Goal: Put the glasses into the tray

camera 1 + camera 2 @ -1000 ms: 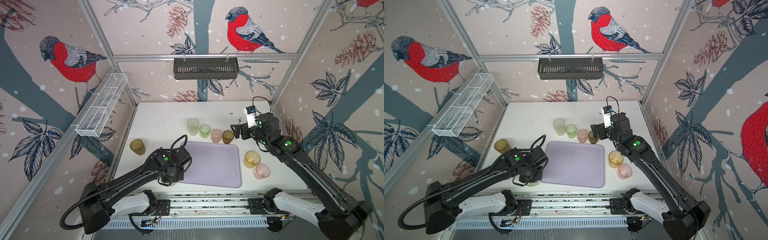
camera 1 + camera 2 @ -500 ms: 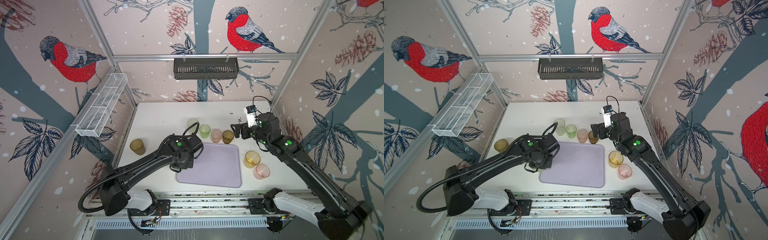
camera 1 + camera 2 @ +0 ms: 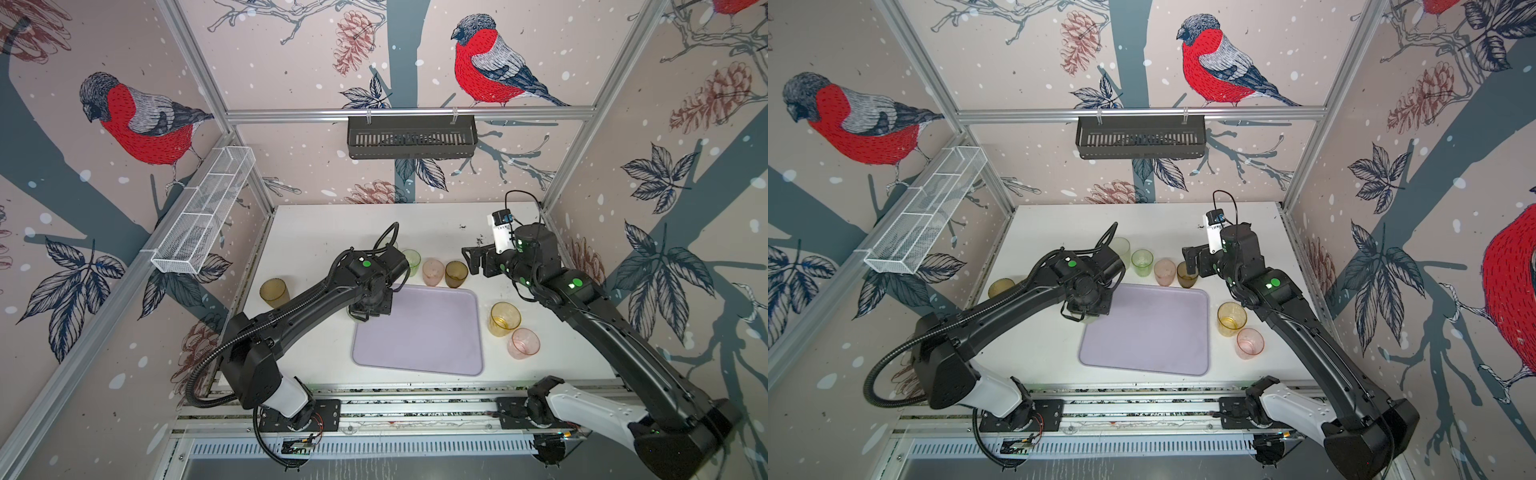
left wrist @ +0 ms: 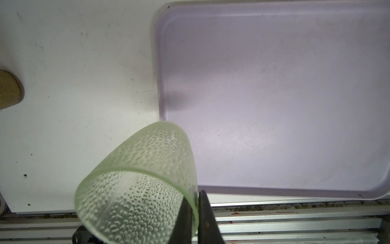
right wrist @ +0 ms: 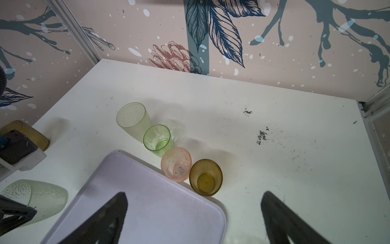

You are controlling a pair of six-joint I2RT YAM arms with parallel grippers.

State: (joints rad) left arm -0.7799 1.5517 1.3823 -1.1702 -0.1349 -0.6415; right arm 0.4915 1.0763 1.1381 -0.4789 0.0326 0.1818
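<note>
Pale green glass (image 4: 145, 169) tilted over tray (image 4: 274, 84) left rim, left hand (image 4: 195, 202) clamped on its lip. Seven other glasses (image 3: 456, 274) stand on counter (image 3: 324, 241) around tray. Right hand (image 5: 194, 192) jaws apart above tray's far corner, gripping nothing.

White tabletop (image 3: 332, 232), scuffed, with a scatter of dark specks (image 5: 261, 135), inside a booth lined with pink wallpaper (image 3: 291, 54) showing red-breasted birds (image 3: 486, 62), pine cones and branches. A black slotted basket (image 3: 411, 137) hangs from a silver bar (image 3: 291, 114) on the back wall. A white wire mesh basket (image 3: 203, 216) runs along the left wall. Metal rails (image 3: 415, 409) edge the front.
</note>
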